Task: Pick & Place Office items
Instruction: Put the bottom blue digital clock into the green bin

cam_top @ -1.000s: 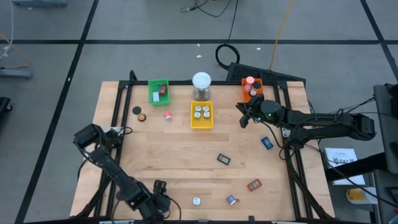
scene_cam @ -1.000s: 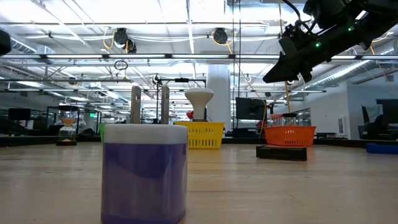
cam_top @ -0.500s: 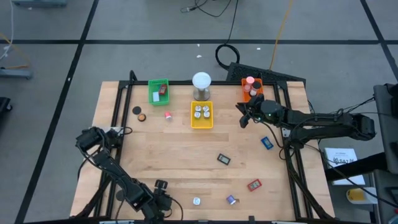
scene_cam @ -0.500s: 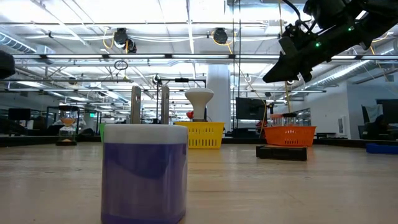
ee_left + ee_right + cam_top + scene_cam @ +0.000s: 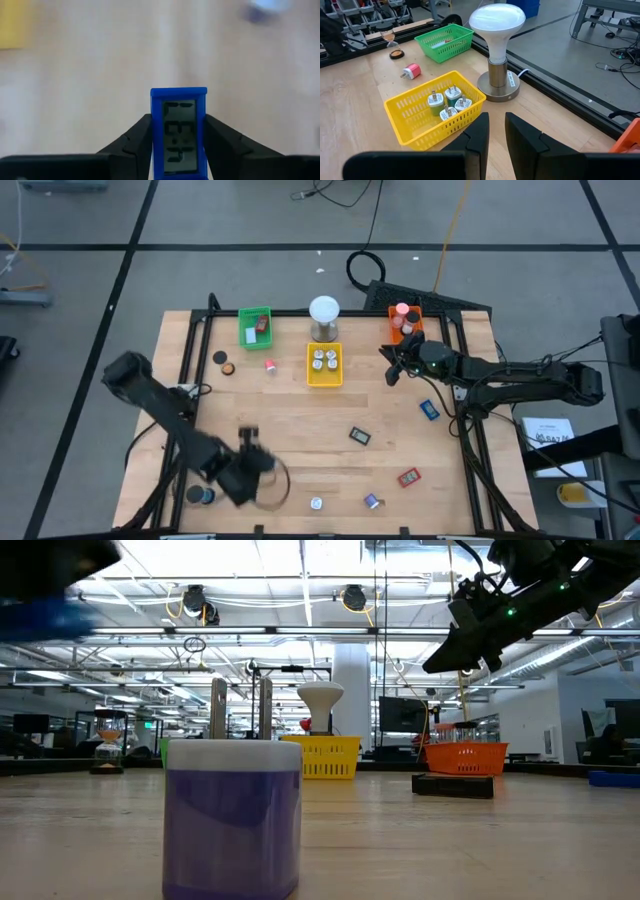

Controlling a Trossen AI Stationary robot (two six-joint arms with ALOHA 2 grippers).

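left hand [image 5: 178, 150] is clamped on a blue rectangular piece [image 5: 178, 132] with a small grey display face, its two dark fingers [image 5: 131, 141] pressing the piece's sides. from above that hand [image 5: 250, 470] is a blur over the near left part of the counter [image 5: 290, 420], so the piece cannot be made out there. just inside the counter's near left edge sits a small dark round thing with a blue middle [image 5: 204, 495], possibly a roll. at the far left stands an hourglass with black ends and brownish sand, then the green tray [image 5: 255, 326] with small pieces in it, and a pink bit [image 5: 270, 365] on the wood near it. near the front edge rests a silvery-white round bit [image 5: 316, 503]. in the middle, the yellow tray [image 5: 324, 365] holds white plug-like bits [image 5: 448, 103], with the white-domed metal cylinder [image 5: 324, 318] standing just behind it. further right lie a dark rectangular piece [image 5: 360, 436], a purple bit [image 5: 372, 501], a red rectangular piece [image 5: 408, 477] and another blue piece [image 5: 428, 409]. the orange tray [image 5: 405, 323] sits at the far right. right hand [image 5: 392, 366] hovers between the yellow and orange trays, fingers [image 5: 478, 135] nearly together with a narrow gap, holding nothing.
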